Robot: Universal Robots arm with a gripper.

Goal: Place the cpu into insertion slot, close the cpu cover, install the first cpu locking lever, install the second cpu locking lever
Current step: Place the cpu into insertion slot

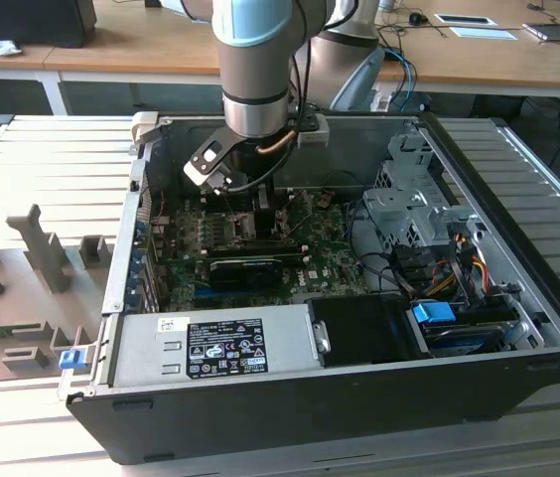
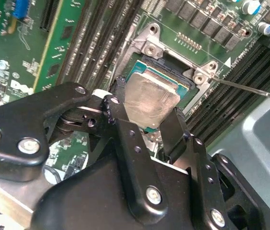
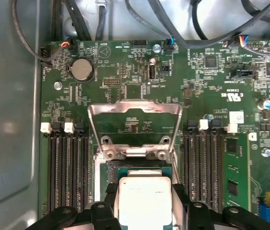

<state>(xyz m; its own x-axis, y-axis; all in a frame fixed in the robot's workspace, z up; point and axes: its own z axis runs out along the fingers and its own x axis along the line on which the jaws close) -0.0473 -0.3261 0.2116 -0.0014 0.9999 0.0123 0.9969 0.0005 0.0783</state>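
My gripper (image 2: 145,111) is shut on the cpu (image 2: 149,98), a small square chip with a pale silver top, one black finger (image 2: 120,124) on each side of it. The chip hangs slightly tilted just over the open socket (image 2: 166,64) on the green motherboard (image 3: 207,96). In the first wrist view the cpu (image 3: 144,201) lies between the fingers, and the cpu cover (image 3: 134,106), a thin metal frame, stands swung open beyond the socket. A thin wire locking lever (image 2: 250,89) sticks out beside the socket. In the exterior view the gripper (image 1: 260,204) reaches down into the computer case.
Black memory slots (image 3: 68,172) run along both sides of the socket. A black rectangular card (image 1: 247,268) lies on the board toward the case front. The power supply (image 1: 210,348), a drive cage (image 1: 409,194) and bundled cables (image 1: 449,268) crowd the case.
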